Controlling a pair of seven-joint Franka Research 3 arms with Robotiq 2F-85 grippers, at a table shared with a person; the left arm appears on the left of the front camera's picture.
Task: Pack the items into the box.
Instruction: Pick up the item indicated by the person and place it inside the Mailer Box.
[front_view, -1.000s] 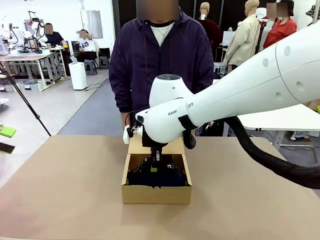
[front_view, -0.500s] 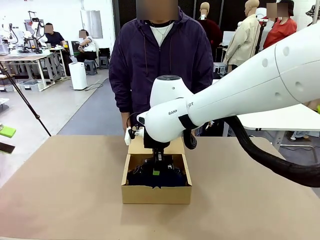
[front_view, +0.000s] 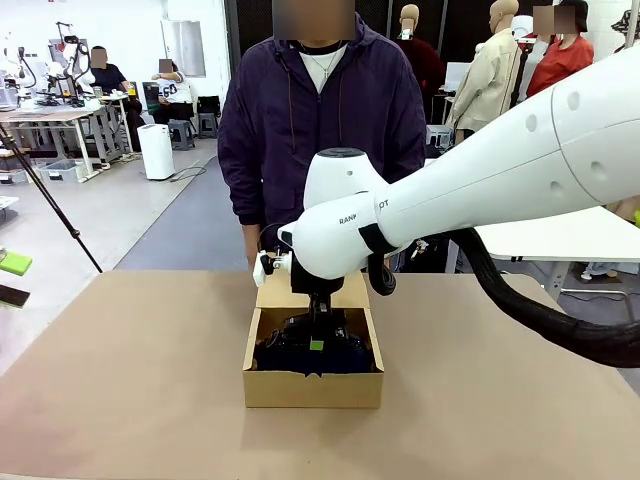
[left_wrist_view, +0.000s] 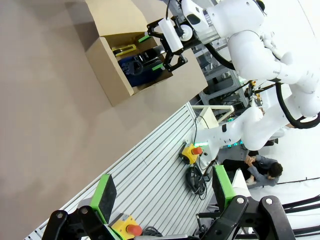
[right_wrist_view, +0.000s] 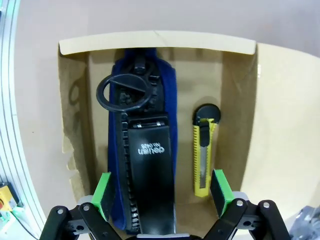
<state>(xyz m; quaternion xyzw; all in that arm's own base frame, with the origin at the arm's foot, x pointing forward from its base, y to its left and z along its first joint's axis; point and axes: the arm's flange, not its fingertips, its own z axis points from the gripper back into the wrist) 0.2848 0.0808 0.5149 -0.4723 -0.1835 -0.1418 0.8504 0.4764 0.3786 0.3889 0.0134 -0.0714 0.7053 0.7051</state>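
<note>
Right claw (right_wrist_view: 161, 192) just sprang wide open over the box (right_wrist_view: 75, 120), holding nothing, stapler (right_wrist_view: 150, 165) now lying on pouch (right_wrist_view: 167, 95), knife (right_wrist_view: 203, 155) alongside, so packing looks done.

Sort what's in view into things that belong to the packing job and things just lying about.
Belong to the job:
cardboard box
dark blue pouch, black stapler and yellow utility knife, all inside it
right gripper, open above them

Just lying about:
emergency-stop button on the slatted metal surface
white floor unit and tripod leg in the room behind
</note>
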